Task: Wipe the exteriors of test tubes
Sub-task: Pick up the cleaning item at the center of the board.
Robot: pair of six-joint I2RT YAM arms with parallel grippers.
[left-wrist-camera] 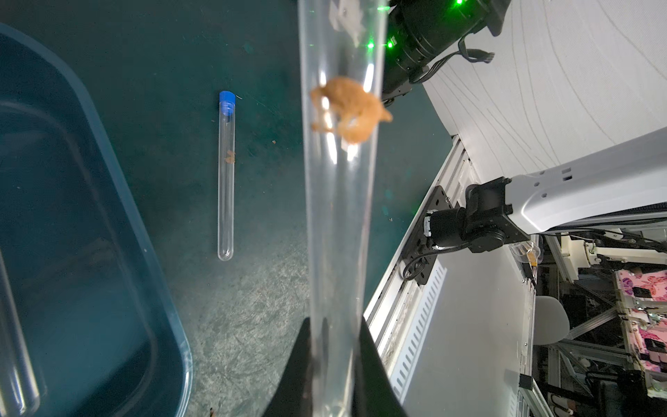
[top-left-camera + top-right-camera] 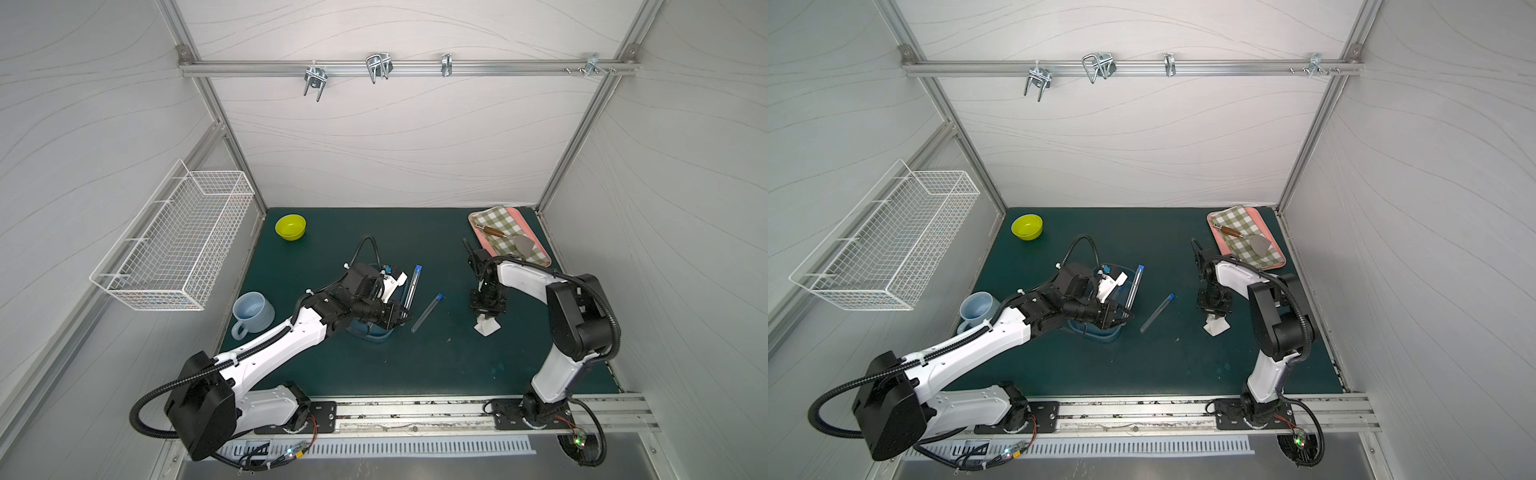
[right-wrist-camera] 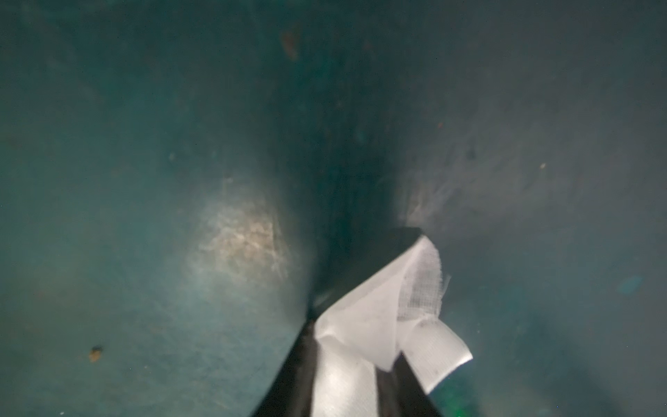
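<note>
Our left end effector (image 1: 335, 325) pinches a test tube (image 1: 339, 216), cap forward; right end effector (image 2: 487, 318) pinches wipe (image 3: 375, 325) beside open worktop (image 2: 415, 365).

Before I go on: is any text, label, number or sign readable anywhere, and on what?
No readable text in any view.
Held tube, loose tube, blue tray, wipe: no markings show.
Pink clutter outside the cell, left wrist view: too blurred to read.
</note>
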